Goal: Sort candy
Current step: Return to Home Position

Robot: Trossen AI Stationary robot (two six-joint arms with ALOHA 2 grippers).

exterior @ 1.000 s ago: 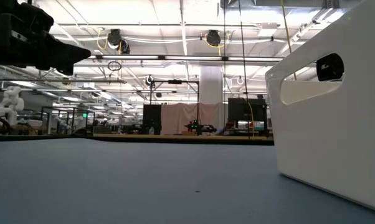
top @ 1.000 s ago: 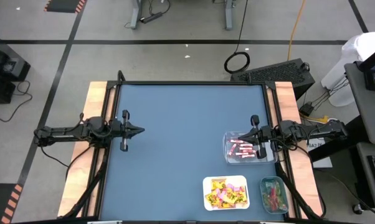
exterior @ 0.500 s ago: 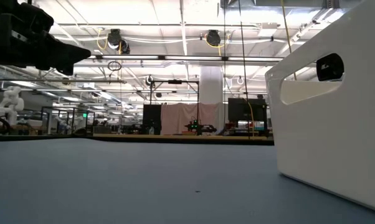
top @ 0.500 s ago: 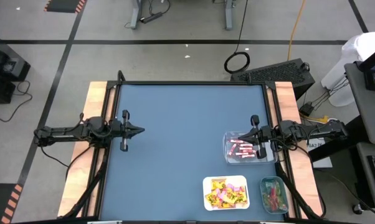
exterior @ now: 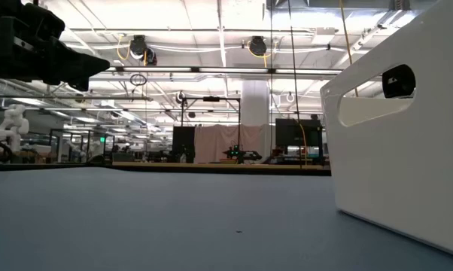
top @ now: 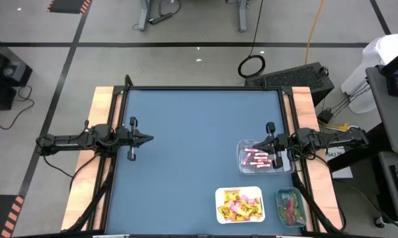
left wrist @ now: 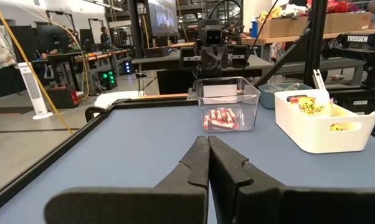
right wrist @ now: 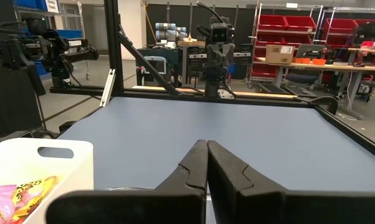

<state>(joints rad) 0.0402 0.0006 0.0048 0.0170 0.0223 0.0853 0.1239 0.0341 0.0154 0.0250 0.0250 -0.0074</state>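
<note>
Pink-red sticks [left wrist: 220, 118] in left wrist view; low view: white tray [exterior: 407, 165].

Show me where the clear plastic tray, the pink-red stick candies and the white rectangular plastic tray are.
clear plastic tray [left wrist: 228, 104]: left wrist view, front wall.
pink-red stick candies [left wrist: 220, 119]: left wrist view, middle of the pile.
white rectangular plastic tray [left wrist: 318, 134]: left wrist view, near wall.

Three trays [top: 217, 205], two arms [top: 67, 140], perhaps eight pink sticks [top: 255, 158].
</note>
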